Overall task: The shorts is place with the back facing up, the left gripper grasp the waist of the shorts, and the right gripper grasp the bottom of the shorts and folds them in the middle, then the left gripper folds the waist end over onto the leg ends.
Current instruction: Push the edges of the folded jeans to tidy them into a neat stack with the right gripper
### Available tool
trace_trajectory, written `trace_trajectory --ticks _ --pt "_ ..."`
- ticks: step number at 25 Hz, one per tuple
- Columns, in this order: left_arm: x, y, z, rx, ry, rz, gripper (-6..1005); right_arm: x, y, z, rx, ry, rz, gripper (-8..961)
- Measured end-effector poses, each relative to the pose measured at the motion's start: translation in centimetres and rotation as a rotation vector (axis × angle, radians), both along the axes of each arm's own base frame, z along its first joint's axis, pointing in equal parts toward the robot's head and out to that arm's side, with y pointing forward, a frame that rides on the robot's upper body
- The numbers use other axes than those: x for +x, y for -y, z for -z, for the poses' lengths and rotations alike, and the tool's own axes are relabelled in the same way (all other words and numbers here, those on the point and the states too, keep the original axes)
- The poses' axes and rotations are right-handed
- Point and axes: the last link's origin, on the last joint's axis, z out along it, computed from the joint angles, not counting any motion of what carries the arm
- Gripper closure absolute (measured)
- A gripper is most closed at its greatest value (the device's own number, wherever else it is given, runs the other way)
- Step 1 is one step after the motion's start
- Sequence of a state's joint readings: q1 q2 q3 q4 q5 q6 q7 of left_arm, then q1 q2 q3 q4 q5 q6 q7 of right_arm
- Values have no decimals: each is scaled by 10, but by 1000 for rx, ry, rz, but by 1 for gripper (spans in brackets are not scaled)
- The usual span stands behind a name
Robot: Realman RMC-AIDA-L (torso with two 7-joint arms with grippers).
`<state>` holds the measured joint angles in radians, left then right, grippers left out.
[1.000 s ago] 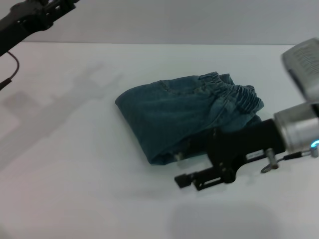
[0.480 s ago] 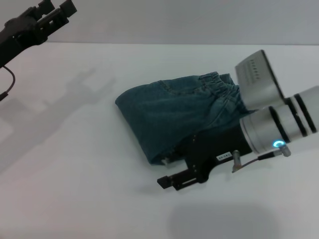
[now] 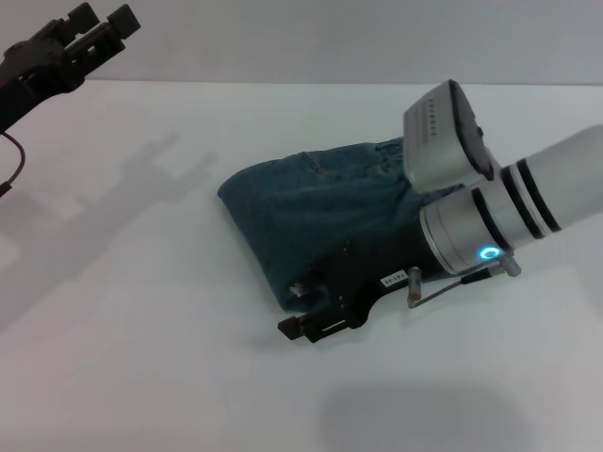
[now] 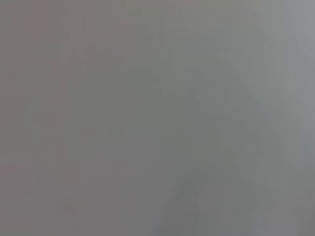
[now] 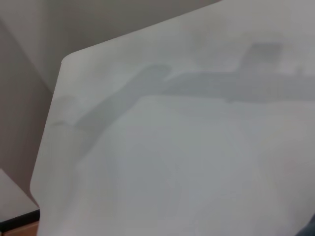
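Right gripper [image 3: 300, 326] has slid further along the folded shorts [image 3: 311, 221]; grip state unclear. Left gripper [image 3: 99, 21] raised, fingers apart, empty. Labels unreadable.

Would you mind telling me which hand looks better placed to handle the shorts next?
Probably the right. The right hand sits low at the near edge of the folded shorts, while the left hand is raised at the far left corner, well away from them. The task assigns the last fold to the left, though.

The shorts [image 3: 316, 221] lie folded, apparently in half, blue denim.
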<state>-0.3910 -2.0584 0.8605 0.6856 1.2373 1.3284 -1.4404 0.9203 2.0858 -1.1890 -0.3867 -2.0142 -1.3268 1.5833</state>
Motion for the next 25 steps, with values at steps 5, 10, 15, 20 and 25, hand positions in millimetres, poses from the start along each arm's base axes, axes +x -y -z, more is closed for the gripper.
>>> trace_trajectory --ticks 5,10,15,20,25 --pt "-1 2 0 0 6 3 159 -5 -8 5 22 60 1 306" --pt "-5 4 -1 8 9 -12 159 -11 -14 9 41 117 -7 306" --pt "-10 5 3 18 17 -25 159 -15 -22 10 86 132 -21 306" --pt "-11 5 4 19 15 -24 159 -19 -33 11 154 137 -30 306" --pt "-10 6 5 17 17 -19 159 -25 -46 11 244 118 -22 306"
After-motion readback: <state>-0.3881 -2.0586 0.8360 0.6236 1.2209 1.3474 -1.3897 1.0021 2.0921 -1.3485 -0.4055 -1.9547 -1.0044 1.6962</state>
